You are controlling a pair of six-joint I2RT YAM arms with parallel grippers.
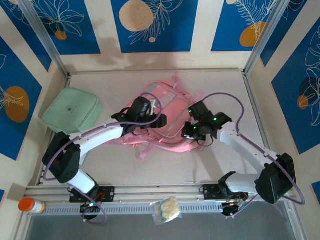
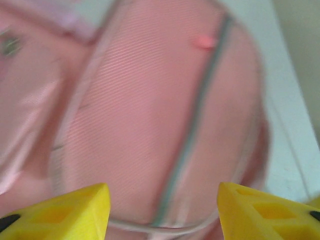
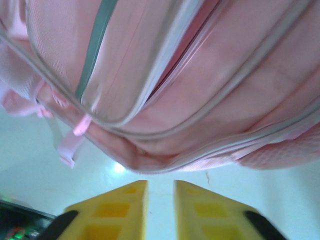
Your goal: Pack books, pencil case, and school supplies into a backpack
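Pink fabric, soft and floppy: the backpack (image 1: 170,112) lies flat mid-worktop (image 1: 200,165). Left gripper (image 2: 162,200) hovers over it, jaws well apart and empty. Right gripper (image 3: 160,192) sits at its edge, jaws barely parted. It looks light and saggy, so pinch a piped seam or strap. Open room nearside; green pouch (image 1: 72,110) off left.

No lettering, label or number can be read on the backpack (image 1: 162,112), the green pouch (image 1: 72,111) or the wall panels (image 1: 150,25).

You have one pink backpack (image 1: 170,107), one mint-green pouch (image 1: 72,111), one orange-capped bottle (image 1: 31,205) and one small clear packet (image 1: 166,210) with pale contents.
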